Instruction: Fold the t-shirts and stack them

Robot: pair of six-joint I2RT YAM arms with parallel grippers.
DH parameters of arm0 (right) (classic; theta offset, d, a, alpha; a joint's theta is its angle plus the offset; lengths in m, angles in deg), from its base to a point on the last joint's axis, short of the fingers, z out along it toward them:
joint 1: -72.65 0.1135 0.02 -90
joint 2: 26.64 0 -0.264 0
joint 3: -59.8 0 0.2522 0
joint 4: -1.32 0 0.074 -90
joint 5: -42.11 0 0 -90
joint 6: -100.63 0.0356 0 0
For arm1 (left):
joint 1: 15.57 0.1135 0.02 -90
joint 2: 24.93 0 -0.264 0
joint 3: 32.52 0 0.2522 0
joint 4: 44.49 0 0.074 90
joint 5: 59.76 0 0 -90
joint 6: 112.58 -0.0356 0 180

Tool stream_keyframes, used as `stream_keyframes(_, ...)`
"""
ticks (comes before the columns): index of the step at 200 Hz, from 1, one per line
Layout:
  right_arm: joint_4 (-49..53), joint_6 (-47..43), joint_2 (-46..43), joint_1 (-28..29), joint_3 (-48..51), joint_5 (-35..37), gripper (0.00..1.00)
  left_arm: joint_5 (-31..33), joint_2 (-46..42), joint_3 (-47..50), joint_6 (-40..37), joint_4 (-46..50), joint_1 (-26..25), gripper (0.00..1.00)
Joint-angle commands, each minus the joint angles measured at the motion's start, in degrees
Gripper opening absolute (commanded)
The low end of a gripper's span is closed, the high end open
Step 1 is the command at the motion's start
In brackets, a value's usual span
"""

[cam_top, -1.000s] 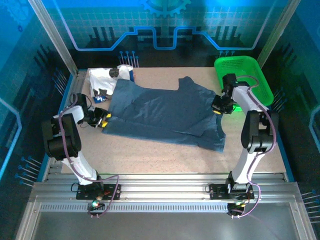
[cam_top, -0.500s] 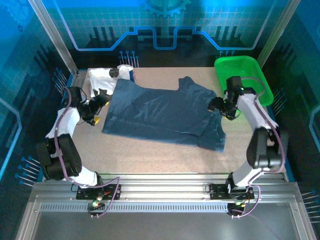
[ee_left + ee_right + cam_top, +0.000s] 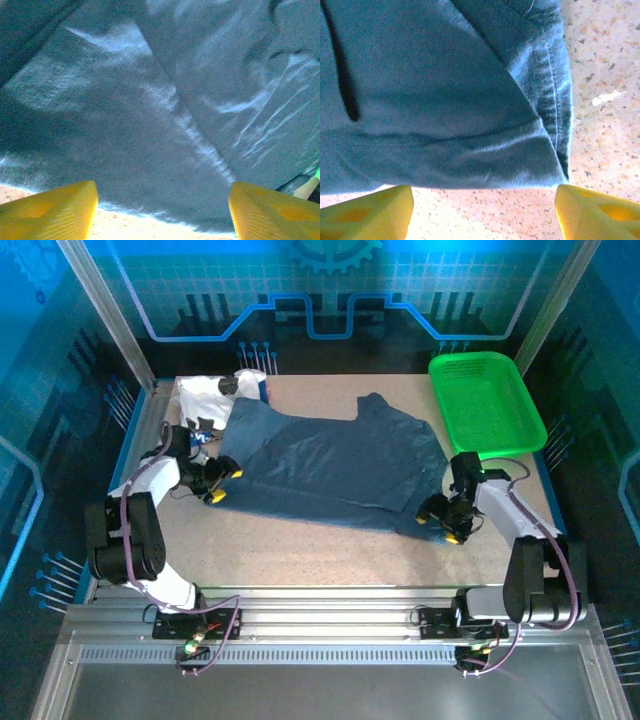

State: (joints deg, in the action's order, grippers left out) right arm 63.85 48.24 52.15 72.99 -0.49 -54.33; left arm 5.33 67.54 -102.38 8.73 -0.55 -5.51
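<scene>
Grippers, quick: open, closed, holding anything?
Left gripper: open, holding nothing, at the edge of the slate-blue shirt.
Right gripper: open, holding nothing, at that shirt's near corner.

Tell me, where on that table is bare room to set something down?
The wide strip of table between the blue shirt and the arm bases is bare, as is a smaller patch at the back between the white shirt and green basket. The middle is crowded with cloth.

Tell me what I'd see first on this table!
A big dark blue shirt lies spread across the middle of the table. A bright green basket sits at the far right corner, a crumpled white shirt at the far left. The open left hand and right hand sit at the blue shirt's near corners.
</scene>
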Motion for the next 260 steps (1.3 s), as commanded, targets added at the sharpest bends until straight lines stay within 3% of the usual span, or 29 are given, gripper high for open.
stream_keyframes(1,-3.3,1.7,2.4,0.2,0.5,1.0,0.74,-0.4,1.0,-0.8,-0.5,-0.3,-0.6,0.64)
stream_keyframes(47,-6.9,3.1,7.7,0.2,1.1,4.2,0.63,4.2,6.3,1.0,3.2,-4.7,0.4,0.59)
stream_keyframes(77,-6.3,2.3,11.2,0.4,-1.0,7.4,0.37,7.4,8.1,1.5,3.8,-5.3,1.0,0.57)
stream_keyframes(93,-4.6,1.7,11.4,0.6,-1.8,10.1,0.17,8.2,8.4,2.0,3.1,-4.0,1.3,0.57)
stream_keyframes(130,-1.5,0.0,9.9,0.6,-1.6,14.3,0.0,8.8,6.1,7.0,2.2,-3.2,3.0,0.56)
stream_keyframes(181,2.8,-1.0,5.8,0.7,-0.4,19.4,0.03,9.4,-3.0,16.6,3.5,-0.2,3.0,0.54)
stream_keyframes(206,1.6,-0.8,5.3,0.7,1.0,17.4,0.08,8.0,-8.3,18.4,4.8,1.5,3.0,0.6)
stream_keyframes(234,1.7,-0.7,2.9,1.1,-0.5,13.0,0.29,7.1,-14.6,13.1,5.1,6.8,3.0,0.74)
stream_keyframes(260,4.4,-2.0,-1.0,1.2,-3.6,10.3,0.47,9.4,-16.1,4.9,1.6,12.6,3.0,0.77)
